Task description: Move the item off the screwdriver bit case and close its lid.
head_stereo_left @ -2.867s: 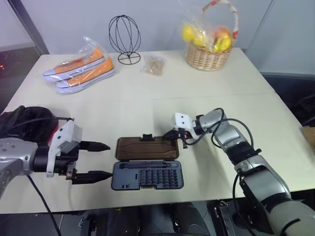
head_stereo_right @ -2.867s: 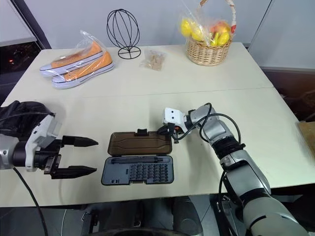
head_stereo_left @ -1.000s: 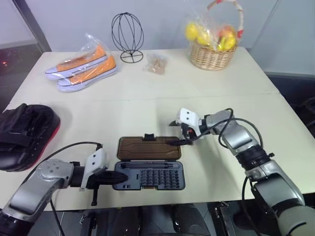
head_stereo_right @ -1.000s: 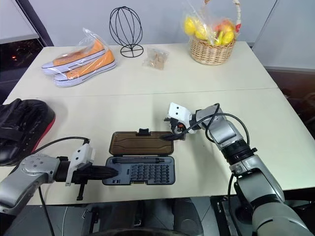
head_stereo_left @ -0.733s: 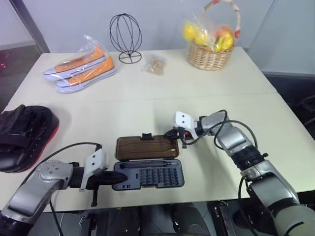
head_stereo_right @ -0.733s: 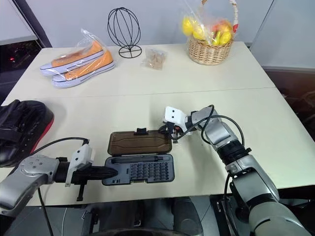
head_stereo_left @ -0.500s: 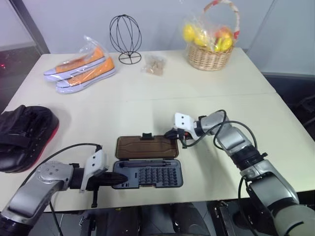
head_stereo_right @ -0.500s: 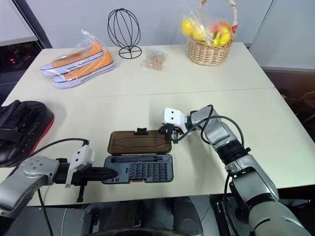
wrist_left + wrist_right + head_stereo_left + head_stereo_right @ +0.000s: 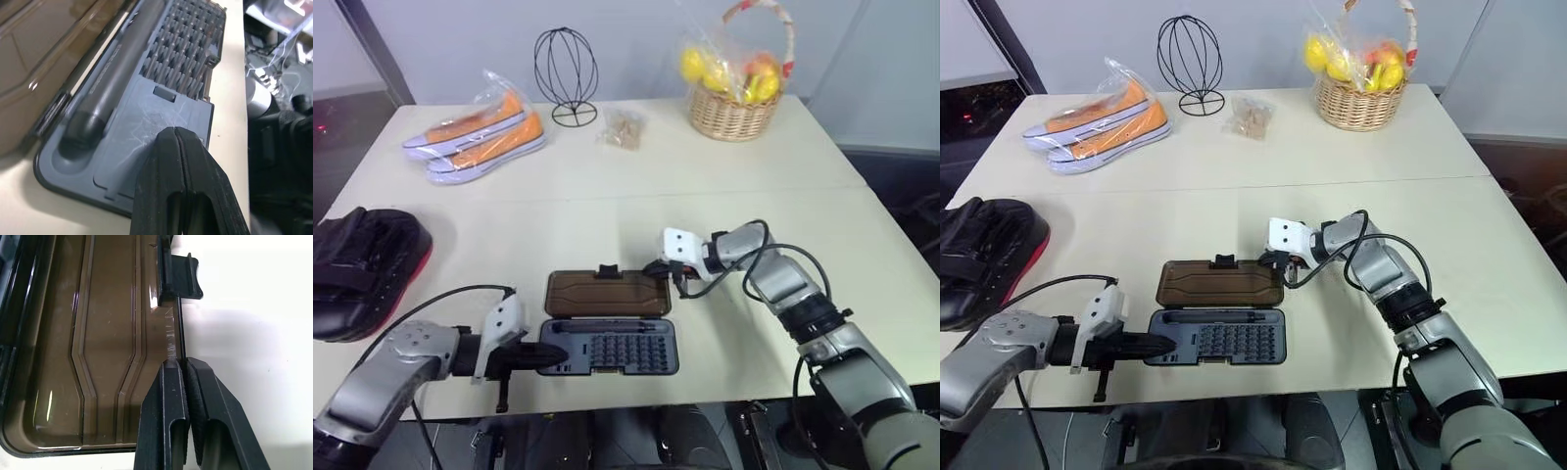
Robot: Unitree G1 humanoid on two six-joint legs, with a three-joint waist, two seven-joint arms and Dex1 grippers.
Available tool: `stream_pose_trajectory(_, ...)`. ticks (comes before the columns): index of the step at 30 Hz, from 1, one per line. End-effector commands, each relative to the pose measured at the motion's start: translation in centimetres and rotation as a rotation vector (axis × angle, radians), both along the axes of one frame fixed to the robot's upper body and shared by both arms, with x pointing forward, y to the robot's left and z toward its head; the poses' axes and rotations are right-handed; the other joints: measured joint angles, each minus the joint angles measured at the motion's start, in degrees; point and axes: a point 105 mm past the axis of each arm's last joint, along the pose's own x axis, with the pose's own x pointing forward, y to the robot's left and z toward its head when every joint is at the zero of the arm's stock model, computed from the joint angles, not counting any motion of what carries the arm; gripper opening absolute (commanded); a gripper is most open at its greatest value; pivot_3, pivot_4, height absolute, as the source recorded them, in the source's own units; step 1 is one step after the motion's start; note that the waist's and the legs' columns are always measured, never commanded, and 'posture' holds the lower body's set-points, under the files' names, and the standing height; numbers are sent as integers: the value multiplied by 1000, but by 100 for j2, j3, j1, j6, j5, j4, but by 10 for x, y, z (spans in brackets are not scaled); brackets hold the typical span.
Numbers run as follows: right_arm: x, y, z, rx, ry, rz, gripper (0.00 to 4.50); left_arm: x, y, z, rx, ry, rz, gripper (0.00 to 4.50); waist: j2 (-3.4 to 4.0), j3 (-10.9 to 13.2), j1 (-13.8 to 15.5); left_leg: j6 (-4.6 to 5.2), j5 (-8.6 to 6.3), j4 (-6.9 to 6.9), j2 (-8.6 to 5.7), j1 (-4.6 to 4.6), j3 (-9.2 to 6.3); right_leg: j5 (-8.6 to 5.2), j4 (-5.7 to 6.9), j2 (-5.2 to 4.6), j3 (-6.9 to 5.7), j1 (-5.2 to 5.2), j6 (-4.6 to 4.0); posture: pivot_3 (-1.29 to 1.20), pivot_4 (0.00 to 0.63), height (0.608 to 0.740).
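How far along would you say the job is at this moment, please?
Done: the focus mitt lies on the table, well left of the bit case. In hand: the right gripper is shut on the far edge of the lid, while the shut left gripper presses on the case's left end. Left: the lid lies flat open and must be swung shut.

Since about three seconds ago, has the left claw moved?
Yes. The left claw, open and raised just left of the bit case then, is now shut with its tip pressed onto the tray's left end.

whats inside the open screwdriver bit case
In the screwdriver bit case: rows of small bits and a dark driver handle along the hinge side. The left gripper, shut, covers one corner of the tray.
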Motion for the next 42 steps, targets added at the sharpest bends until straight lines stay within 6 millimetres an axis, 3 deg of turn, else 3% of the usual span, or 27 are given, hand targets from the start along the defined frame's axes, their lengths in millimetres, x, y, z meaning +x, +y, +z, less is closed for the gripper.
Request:
stream_pose_trajectory(1, -3, 0, 24, 26, -107, 12, 91, -2, -3, 33, -73, -17, -14, 0, -3, 2, 1, 0, 0, 0, 0, -7, 0, 2, 1, 0, 0, -7, 4, 0, 150, 740)
stream_pose_trajectory(8, -17, 3, 39, 58, -198, 19, 91, -9, -10, 77, -187, -11, -46, 0, -3, 5, 1, 0, 0, -1, -1, -11, 1, 1, 0, 0, 1, -12, 3, 0, 150, 740)
stream_pose_trajectory(15, -28, 6, 38, 68, -219, 11, 91, 16, -4, 115, -304, -54, 38, 0, -12, 11, 16, 0, 0, 0, -4, -9, -1, 1, 0, 0, 0, -9, 2, 0, 150, 740)
stream_pose_trajectory(18, -24, 7, 38, 89, -173, -22, 91, 12, 0, 102, -205, -52, 13, 0, -14, 13, -27, 0, 0, -1, -8, -9, 4, 0, -1, 3, 5, -12, 2, 0, 150, 740)
stream_pose_trajectory(24, -11, 7, 41, 111, -82, -44, 91, -3, 3, 57, -3, -51, -89, 0, -12, 24, 3, 0, 0, -8, -8, -11, 8, -7, 0, 10, 8, -21, -11, 0, 150, 740)
stream_pose_trajectory(31, 4, 10, 32, 103, 16, -53, 91, 6, 3, 12, 85, -84, -77, 0, -16, 29, 10, 0, 0, -7, -9, -13, 10, -7, -4, -2, 7, -17, -13, 0, 150, 740)
stream_pose_trajectory(37, 6, 10, 23, 60, 49, -25, 91, 9, 4, -6, 124, -99, -80, 0, -14, 30, 6, 0, 0, -7, -7, -25, 10, 1, -1, -1, 6, -32, 3, 0, 150, 740)
stream_pose_trajectory(42, 3, 11, 24, 68, 66, -5, 91, 10, 2, -11, 124, -110, -76, 0, -14, 30, 9, 0, 0, -7, -6, -24, 9, 2, 0, -3, 6, -31, 3, 0, 150, 740)
